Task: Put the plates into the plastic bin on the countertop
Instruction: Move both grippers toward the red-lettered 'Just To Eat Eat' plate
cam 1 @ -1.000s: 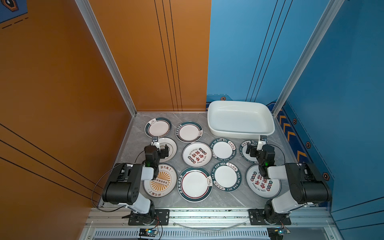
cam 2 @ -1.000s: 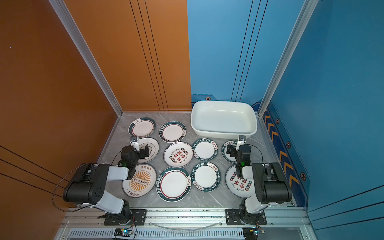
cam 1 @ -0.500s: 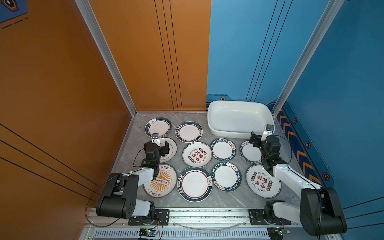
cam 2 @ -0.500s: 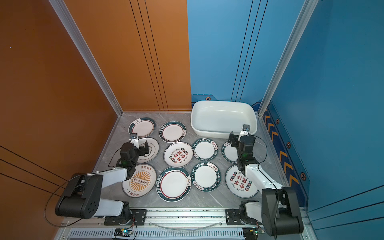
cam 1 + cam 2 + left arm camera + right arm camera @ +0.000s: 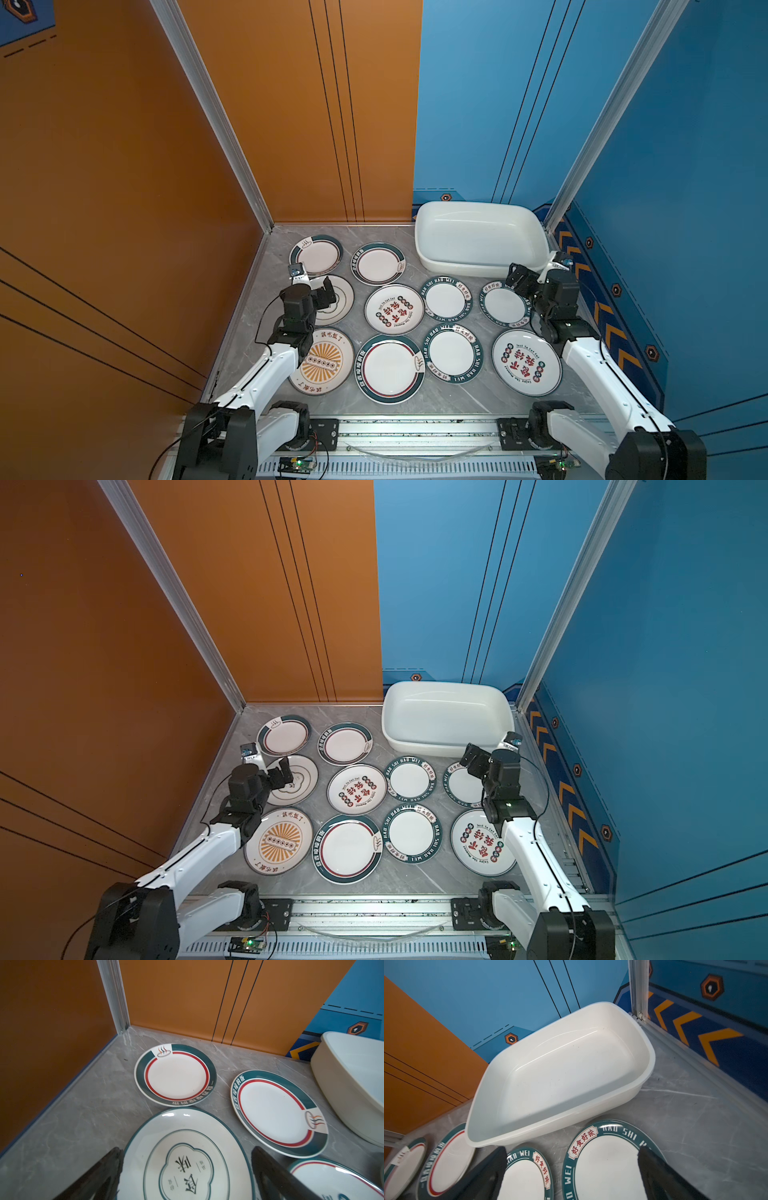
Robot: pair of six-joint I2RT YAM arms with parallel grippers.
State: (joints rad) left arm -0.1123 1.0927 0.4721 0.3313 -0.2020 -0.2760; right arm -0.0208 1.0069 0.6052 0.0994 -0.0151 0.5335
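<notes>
- The plastic bin (image 5: 560, 1076) is sitting at the far right corner of the counter (image 5: 457, 399). Its glossy floor is showing bare in the right wrist view, so no plate is lying in it yet.
- The plates (image 5: 394, 309) are all lying flat on the counter in three loose rows between the bin and the near edge. I am counting ten in both top views, though an arm may be hiding another.
- By my judgement the task is standing at its very start: every plate is waiting to be lifted and carried over.
- The left claw (image 5: 324, 291) is gaping wide and gripping nothing.
- It is hanging over the cloud-motif plate (image 5: 187, 1167) in the middle row, near the left edge of the counter. In the left wrist view its two dark fingers (image 5: 99, 1176) are straddling that plate.
- The right claw (image 5: 572, 1150) is likewise standing fully open and carrying nothing.
- It is poised over the lettered-rim plate (image 5: 606, 1169), which is lying just beside the bin's near wall, close to the right edge of the counter. In the right wrist view one finger is overlapping that plate's rim and the other is crossing its neighbour.
- The bin is lying just beyond the right claw. It is sitting well apart from the left claw, with other plates lying between them.
</notes>
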